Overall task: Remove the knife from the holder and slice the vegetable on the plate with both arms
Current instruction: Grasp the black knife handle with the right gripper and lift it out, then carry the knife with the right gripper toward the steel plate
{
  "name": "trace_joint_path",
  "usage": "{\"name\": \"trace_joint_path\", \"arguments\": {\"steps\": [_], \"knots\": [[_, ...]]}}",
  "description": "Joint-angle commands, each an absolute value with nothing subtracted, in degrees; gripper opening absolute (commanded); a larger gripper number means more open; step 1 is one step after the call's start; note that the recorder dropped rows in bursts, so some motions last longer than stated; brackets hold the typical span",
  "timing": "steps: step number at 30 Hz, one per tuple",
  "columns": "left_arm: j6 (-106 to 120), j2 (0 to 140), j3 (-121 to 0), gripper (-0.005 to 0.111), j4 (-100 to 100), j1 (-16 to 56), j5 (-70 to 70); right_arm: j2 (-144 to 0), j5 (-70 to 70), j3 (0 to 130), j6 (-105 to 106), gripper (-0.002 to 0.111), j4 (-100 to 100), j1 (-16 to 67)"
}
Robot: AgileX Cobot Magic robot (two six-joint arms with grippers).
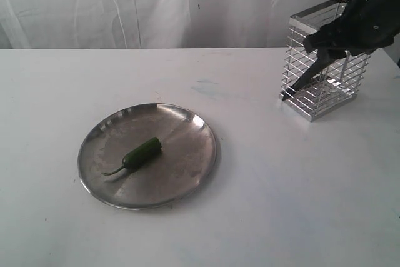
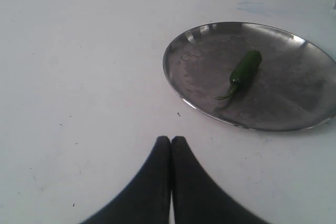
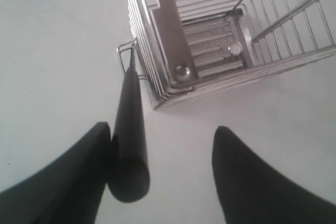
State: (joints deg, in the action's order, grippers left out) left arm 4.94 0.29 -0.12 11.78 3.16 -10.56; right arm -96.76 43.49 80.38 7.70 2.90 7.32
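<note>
Two arms work at this white table [image 1: 262, 204], but only the right one shows in the exterior view. It reaches down from the upper right corner, bent over the holder [image 1: 325, 70], which stands upright on the table at the far right. The right gripper [image 3: 157, 156] has its fingers spread wide — the knife [image 3: 129, 129] lies against one finger [image 3: 68, 182], and the other finger [image 3: 257, 182] is well apart from it. The black handle points toward the wrist camera, and the blade end goes down along the outside of the holder's wire wall, near a small wire loop at the base. In the exterior view the dark blade tip shows at the lower left corner of the holder.

The left gripper [image 2: 170, 145] hovers above bare table, its two fingertips pressed together with nothing between them. Near it lies the plate [image 2: 199, 77] — round and scuffed. The vegetable [image 2: 244, 69] rests close to the plate's middle, its thin stem curving toward the rim.
</note>
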Motion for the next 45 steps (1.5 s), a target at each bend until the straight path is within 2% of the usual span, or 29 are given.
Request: {"name": "trace_joint_path", "arguments": {"steps": [1, 6, 12, 15, 29, 35, 37, 45], "knots": [[5.04, 0.00, 0.00, 0.000, 12.24, 3.55, -10.24, -98.24, 42.08, 80.66, 7.47, 0.054, 0.93, 7.37], [5.04, 0.00, 0.00, 0.000, 12.24, 3.55, -10.24, -99.43, 41.23, 80.66, 7.47, 0.051, 0.93, 7.37], [5.04, 0.00, 0.00, 0.000, 12.24, 3.55, -10.24, -99.43, 41.00, 80.66, 7.47, 0.018, 0.93, 7.37], [5.04, 0.00, 0.00, 0.000, 12.24, 3.55, -10.24, -99.43, 41.27, 80.66, 7.47, 0.013, 0.89, 7.37], [5.04, 0.00, 0.00, 0.000, 12.24, 3.55, -10.24, -89.42, 44.17, 80.66, 7.36, 0.009, 0.63, 7.37], [5.04, 0.00, 0.00, 0.000, 12.24, 3.55, -10.24, -83.01, 47.88, 80.66, 7.36, 0.000, -0.30, 7.37], [5.04, 0.00, 0.00, 0.000, 12.24, 3.55, -10.24, -80.53, 48.24, 80.66, 7.36, 0.000, -0.78, 7.37], [5.04, 0.00, 0.00, 0.000, 12.24, 3.55, -10.24, -71.92, 48.81, 78.98, 10.57, 0.000, -12.73, 7.37]]}}
